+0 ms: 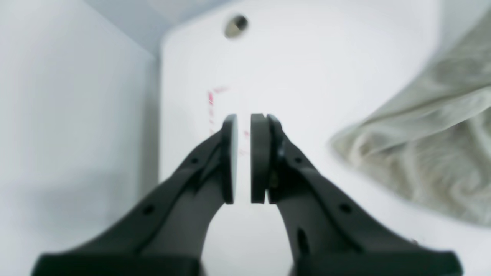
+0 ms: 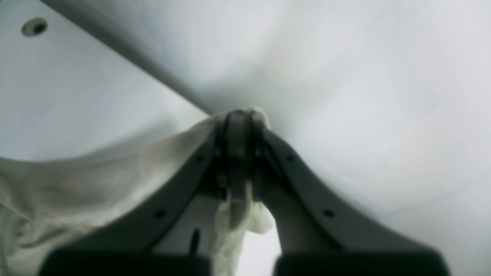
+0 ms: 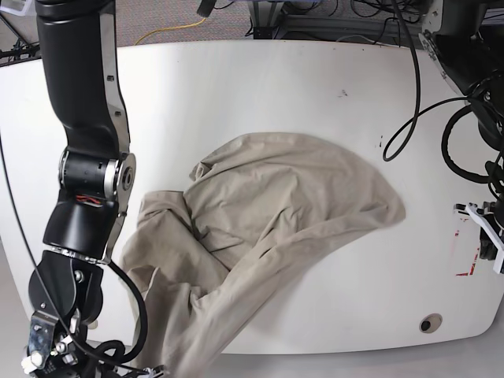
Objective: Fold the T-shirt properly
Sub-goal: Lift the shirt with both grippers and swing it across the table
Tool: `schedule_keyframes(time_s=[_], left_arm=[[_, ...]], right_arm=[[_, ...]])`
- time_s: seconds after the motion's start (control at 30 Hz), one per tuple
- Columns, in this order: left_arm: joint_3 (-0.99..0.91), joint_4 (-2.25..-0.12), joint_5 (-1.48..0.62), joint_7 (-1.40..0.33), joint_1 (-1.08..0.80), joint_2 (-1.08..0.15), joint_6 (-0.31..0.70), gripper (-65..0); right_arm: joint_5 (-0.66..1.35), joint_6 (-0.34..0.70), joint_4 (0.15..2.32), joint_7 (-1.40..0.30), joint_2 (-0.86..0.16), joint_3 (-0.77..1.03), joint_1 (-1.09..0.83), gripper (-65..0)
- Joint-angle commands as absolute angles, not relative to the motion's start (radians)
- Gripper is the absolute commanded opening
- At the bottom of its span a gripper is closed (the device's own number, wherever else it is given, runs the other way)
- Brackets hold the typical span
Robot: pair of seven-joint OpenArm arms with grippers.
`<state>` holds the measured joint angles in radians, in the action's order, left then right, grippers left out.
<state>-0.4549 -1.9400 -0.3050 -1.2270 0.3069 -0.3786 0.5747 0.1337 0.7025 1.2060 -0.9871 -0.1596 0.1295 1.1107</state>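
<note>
The beige T-shirt [image 3: 276, 213] lies crumpled in the middle of the white table [image 3: 236, 79], with one part trailing to the front edge. My right gripper [image 2: 239, 115] is shut on a bunched edge of the shirt [image 2: 96, 184], and cloth hangs below its pads. In the base view this gripper is cut off at the bottom left. My left gripper [image 1: 243, 119] is empty, its jaws only a narrow gap apart, and hovers over red marks [image 1: 211, 97] near the table's edge. The shirt [image 1: 429, 145] lies apart to its left. The left gripper also shows at the right edge of the base view [image 3: 490, 244].
The right arm [image 3: 87, 173] stands tall along the table's left side. Black cables [image 3: 409, 118] hang over the back right corner. A round hole [image 3: 429, 323] sits in the table near the front right. Red marks [image 3: 465, 268] lie near the right edge.
</note>
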Motion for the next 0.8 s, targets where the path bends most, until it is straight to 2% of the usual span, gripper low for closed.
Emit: schedule_keyframes(time_s=[0.0, 0.07, 0.17, 0.23, 0.4, 0.57, 0.77], left_arm=[[-0.414, -1.949, -0.312, -1.213, 0.321, -0.39, 0.572, -57.1], [-0.392, -1.948, -0.312, -1.213, 0.303, -0.381, 0.572, -50.0], [-0.387, -1.923, -0.309, -1.21, 0.262, -0.302, 0.572, -33.6], [-0.407, -1.906, -0.308, -1.207, 0.252, -0.266, 0.572, -27.2], [-0.449, -1.781, -0.309, -1.198, 0.259, -0.188, 0.572, -26.0], [-0.483, -1.607, -0.309, -1.033, 0.26, -0.137, 0.572, -26.0], [-0.49, -1.359, -0.314, -0.845, 0.278, -0.134, 0.57, -26.0]], right_arm=[[0.151, 0.698, 1.207, -0.951, -0.166, 0.13, 1.161, -65.0], [0.151, 0.698, 1.207, -0.951, -0.166, 0.13, 1.158, -65.0], [0.153, 0.698, 1.207, -0.949, -0.165, 0.131, 1.129, -65.0], [0.154, 0.698, 1.207, -0.949, -0.165, 0.133, 1.113, -65.0], [0.154, 0.698, 1.207, -0.949, -0.165, 0.136, 1.067, -65.0], [0.154, 0.698, 1.207, -0.949, -0.165, 0.137, 1.033, -65.0], [0.154, 0.698, 1.208, -0.949, -0.165, 0.137, 1.012, -65.0]])
